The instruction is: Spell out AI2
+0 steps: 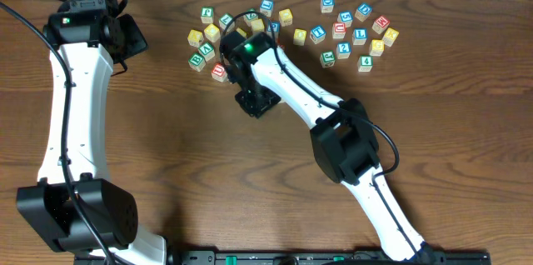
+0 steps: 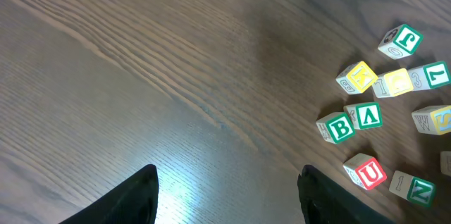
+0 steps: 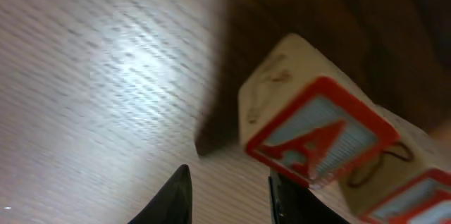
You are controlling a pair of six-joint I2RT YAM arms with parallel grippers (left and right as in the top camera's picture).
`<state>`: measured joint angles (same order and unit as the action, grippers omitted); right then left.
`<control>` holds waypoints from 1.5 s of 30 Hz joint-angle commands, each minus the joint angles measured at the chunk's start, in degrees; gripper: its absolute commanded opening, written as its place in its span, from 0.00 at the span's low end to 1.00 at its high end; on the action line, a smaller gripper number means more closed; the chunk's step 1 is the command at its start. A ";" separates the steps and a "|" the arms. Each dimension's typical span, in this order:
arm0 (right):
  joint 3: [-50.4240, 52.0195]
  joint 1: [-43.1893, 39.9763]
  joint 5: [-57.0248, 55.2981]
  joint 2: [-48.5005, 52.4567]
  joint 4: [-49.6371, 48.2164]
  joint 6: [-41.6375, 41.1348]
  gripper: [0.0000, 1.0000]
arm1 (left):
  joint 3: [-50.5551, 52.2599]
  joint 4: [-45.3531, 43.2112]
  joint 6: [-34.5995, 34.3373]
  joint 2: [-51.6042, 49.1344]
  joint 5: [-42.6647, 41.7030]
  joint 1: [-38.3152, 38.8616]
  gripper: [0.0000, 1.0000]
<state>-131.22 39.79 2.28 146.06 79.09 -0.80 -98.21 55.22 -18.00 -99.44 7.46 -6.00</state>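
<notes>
A pale cube with a red A (image 3: 313, 136) rests on the wooden table close in front of my right gripper (image 3: 229, 182), just beyond its right fingertip (image 3: 282, 196). A second red-framed cube (image 3: 416, 196) touches its right side; the edge of the right wrist view cuts off its letter. The right jaws stand open with only bare table between them. From overhead, the right gripper (image 1: 254, 101) covers both cubes. My left gripper (image 2: 229, 199) is open over bare wood at the far left (image 1: 129, 38). The 2 cube cannot be picked out among the scattered cubes.
Several letter cubes lie scattered along the far side of the table (image 1: 350, 32). More cluster near the right arm's wrist (image 1: 208, 40). The left wrist view shows a green B (image 2: 337, 127), a red U (image 2: 366, 172) and a yellow cube (image 2: 358, 76) at its right.
</notes>
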 commanded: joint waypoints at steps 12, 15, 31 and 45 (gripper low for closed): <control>-2.19 -2.47 -0.76 -10.73 1.38 -2.21 0.31 | 0.48 0.22 -0.28 1.38 0.70 -0.09 0.63; -2.19 -5.29 -2.08 -12.31 1.29 -5.97 0.31 | 0.48 0.39 -0.31 1.38 0.50 -0.04 0.63; 14.78 -12.92 -0.17 -10.95 -7.32 -17.84 0.21 | 1.25 5.44 -0.28 -3.74 -8.13 8.44 0.41; 20.57 -10.27 4.09 -10.95 -13.81 -19.71 0.23 | 8.15 2.69 1.79 -7.96 -8.59 14.01 0.33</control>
<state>-111.50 28.82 5.04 135.00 65.84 -18.41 -91.90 59.05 -17.89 -106.54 -0.78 7.03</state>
